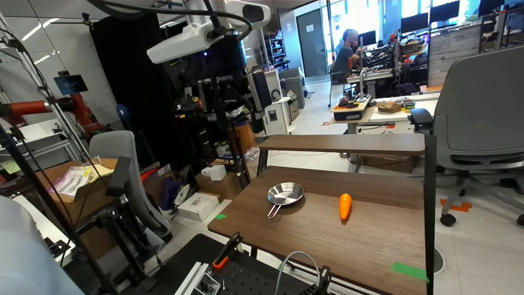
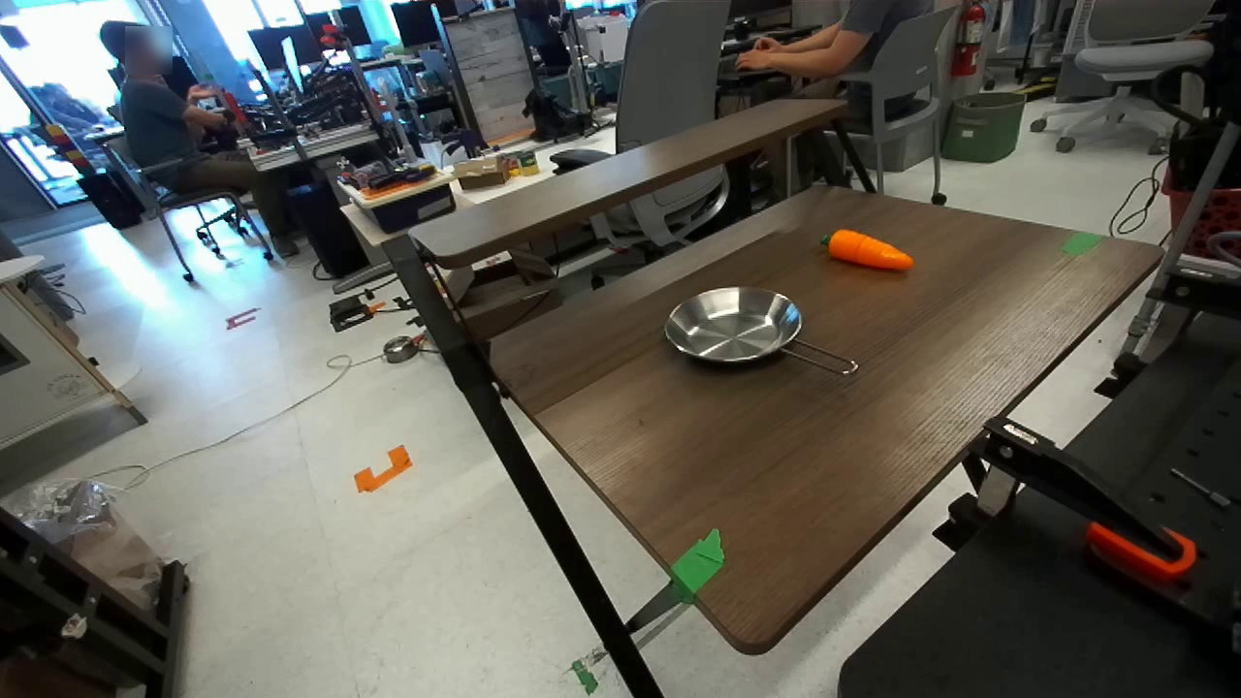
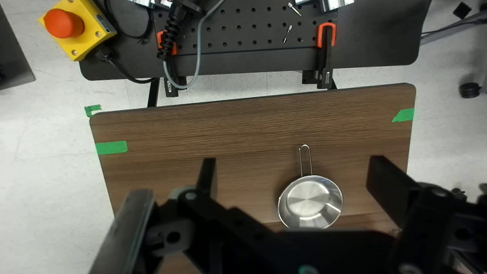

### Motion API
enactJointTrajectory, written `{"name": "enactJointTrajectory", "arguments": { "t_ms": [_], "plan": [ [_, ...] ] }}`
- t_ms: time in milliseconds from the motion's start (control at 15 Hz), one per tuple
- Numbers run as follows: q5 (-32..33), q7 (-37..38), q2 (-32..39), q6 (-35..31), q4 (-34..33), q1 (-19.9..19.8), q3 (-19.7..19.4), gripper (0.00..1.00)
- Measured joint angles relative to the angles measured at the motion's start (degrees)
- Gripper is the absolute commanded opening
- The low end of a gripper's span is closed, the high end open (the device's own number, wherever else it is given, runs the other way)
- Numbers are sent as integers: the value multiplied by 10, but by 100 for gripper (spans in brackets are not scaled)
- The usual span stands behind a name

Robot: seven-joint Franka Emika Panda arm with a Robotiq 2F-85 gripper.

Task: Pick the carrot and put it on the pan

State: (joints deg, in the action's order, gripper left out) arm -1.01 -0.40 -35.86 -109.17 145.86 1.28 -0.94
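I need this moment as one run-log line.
gripper: open, empty | metal pan: on brown table, empty | orange carrot: on table, apart from pan | pick: not done

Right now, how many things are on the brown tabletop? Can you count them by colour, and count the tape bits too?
Orange: 1, the carrot
Silver: 1, the pan
Green: 2, the tape patches
Total: 4

Pan point(image 2: 732, 325): smooth metal, very shiny. Carrot point(image 2: 870, 251): smooth, slightly glossy, plastic look. Table point(image 3: 236, 125): wood-grain top, low sheen. Tool point(image 3: 296, 179): mostly matt. Bench point(image 3: 251, 62): smooth, matt. Tape point(image 3: 111, 147): matt. Button point(image 3: 64, 23): smooth plastic.
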Motion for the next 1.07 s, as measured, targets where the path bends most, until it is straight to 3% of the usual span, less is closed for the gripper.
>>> {"name": "enactJointTrajectory", "arguments": {
  "t_ms": [1067],
  "plan": [
    [-2,2,10,-2,1,0,-8,100]
  ]
}}
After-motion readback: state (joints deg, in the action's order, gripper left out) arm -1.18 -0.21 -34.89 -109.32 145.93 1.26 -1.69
